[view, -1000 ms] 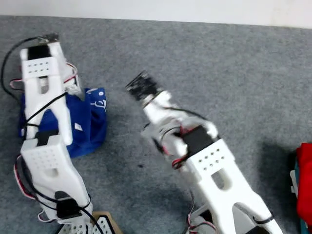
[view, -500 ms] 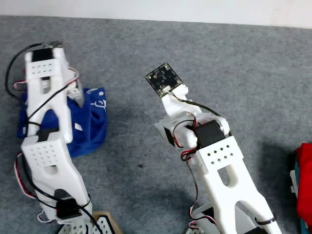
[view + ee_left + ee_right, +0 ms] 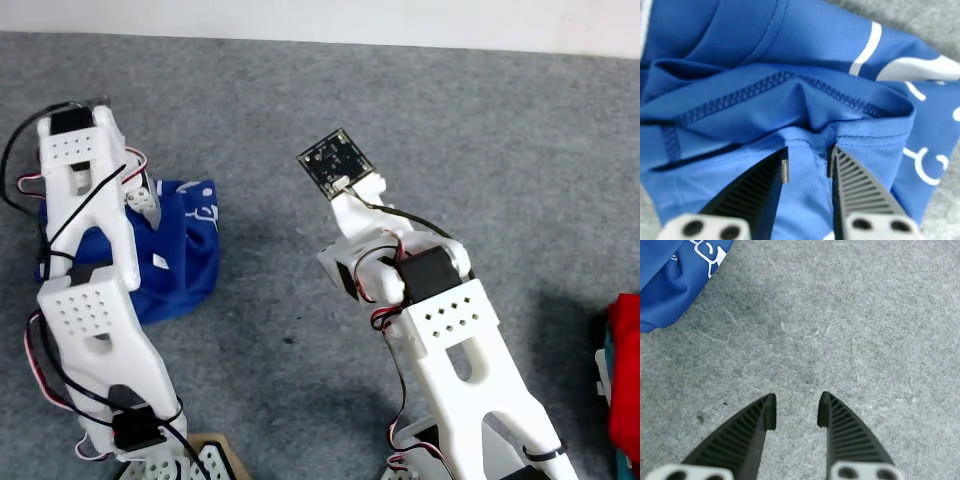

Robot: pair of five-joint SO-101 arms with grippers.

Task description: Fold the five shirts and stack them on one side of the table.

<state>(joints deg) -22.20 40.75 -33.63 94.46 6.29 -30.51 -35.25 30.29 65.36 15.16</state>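
The left gripper (image 3: 807,163) rests on the crumpled blue shirt (image 3: 805,45), narrowly parted. The right gripper (image 3: 796,412) hangs over the grey table (image 3: 870,315), likewise narrowly parted, holding nothing.

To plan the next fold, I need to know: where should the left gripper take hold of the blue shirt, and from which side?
Probably the stitched hem of the blue shirt, straight down from above. It bulges up as a small ridge over flatter layers, so open jaws can straddle it. The left gripper, open, is right at that ridge.
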